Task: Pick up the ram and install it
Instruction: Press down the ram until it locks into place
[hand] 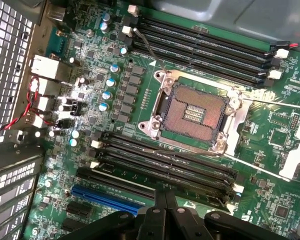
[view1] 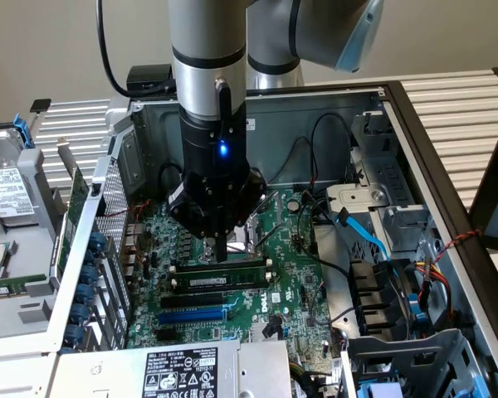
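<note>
My end effector (view1: 220,247) is pinched fully closed, fingertips just above the ram (view1: 222,269); its white label is unreadable.

The motherboard (view1: 290,274) lies flat in the open computer case (view1: 415,124). The gripper (view1: 220,249) stands over the board's middle, just above the ram (view1: 220,278), which sits in one of the slots (hand: 165,162) beside the CPU socket (hand: 192,112). A drive cage (view1: 398,240) fills the case's side toward the exterior view's right.
</note>
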`<state>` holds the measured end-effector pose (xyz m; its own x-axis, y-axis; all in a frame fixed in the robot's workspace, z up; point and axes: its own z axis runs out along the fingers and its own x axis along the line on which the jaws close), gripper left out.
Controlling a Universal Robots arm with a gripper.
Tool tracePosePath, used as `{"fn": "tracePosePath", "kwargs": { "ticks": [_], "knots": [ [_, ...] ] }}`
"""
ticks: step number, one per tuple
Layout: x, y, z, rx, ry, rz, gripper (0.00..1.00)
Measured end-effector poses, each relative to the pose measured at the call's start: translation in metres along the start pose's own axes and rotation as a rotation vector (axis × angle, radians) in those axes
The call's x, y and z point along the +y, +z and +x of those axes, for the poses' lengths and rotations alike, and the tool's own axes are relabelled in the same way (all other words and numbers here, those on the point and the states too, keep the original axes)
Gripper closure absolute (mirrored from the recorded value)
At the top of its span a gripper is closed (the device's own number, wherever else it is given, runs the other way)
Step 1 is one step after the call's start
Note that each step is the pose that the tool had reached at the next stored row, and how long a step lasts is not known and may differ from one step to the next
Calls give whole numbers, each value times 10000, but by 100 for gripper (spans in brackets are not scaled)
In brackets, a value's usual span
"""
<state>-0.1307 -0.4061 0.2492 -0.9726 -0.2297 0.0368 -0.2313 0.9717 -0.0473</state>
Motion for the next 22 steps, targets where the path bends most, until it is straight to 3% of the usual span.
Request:
{"fn": "tracePosePath", "kwargs": {
  "ticks": [11,15,17,22],
  "knots": [
    [0,0,0,-7,1343,-33,90],
    [0,0,0,-50,1756,-37,90],
    [0,1,0,-93,1895,-36,90],
    [-5,-2,-22,-93,1940,-34,90]
  ]
}}
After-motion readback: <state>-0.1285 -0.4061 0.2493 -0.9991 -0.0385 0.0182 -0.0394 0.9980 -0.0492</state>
